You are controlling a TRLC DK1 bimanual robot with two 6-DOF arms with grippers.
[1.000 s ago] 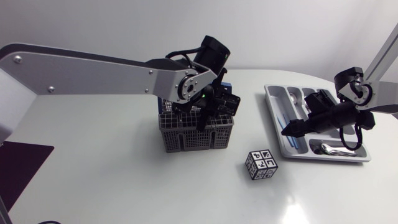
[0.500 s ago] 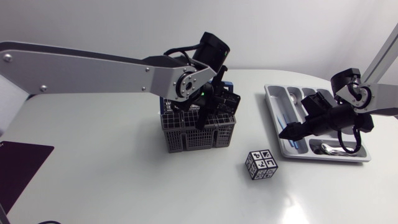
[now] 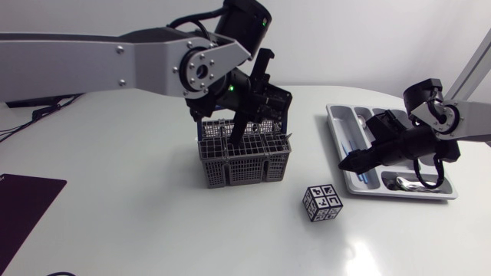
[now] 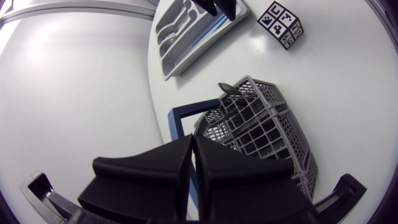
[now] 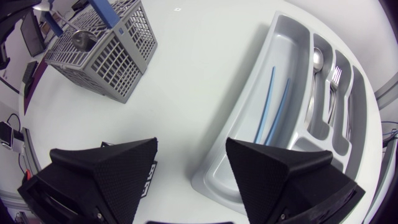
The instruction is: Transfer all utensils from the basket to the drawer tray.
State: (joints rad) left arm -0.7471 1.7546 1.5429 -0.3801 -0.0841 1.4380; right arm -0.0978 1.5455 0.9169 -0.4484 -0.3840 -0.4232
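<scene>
My left gripper (image 3: pixel 249 103) hangs above the grey wire basket (image 3: pixel 245 161), shut and empty. Its fingers reach down over the basket. In the left wrist view the fingers (image 4: pixel 168 168) press together and the basket shows ahead of them. My right gripper (image 3: pixel 354 162) is open and empty, low over the table at the near left side of the grey drawer tray (image 3: pixel 399 195). The tray (image 5: pixel 249 118) holds blue sticks (image 5: pixel 270 102), a spoon (image 5: pixel 317 59) and a fork (image 5: pixel 336 74).
A black-and-white marker cube (image 3: pixel 323 202) stands on the table in front, between basket and tray. The basket has a blue handle (image 5: pixel 102 14) and something shiny inside (image 5: pixel 81 38). A dark mat (image 3: pixel 27 207) lies at the table's left edge.
My left gripper has risen from down inside the basket to above it. The right gripper has edged slightly left beside the tray.
</scene>
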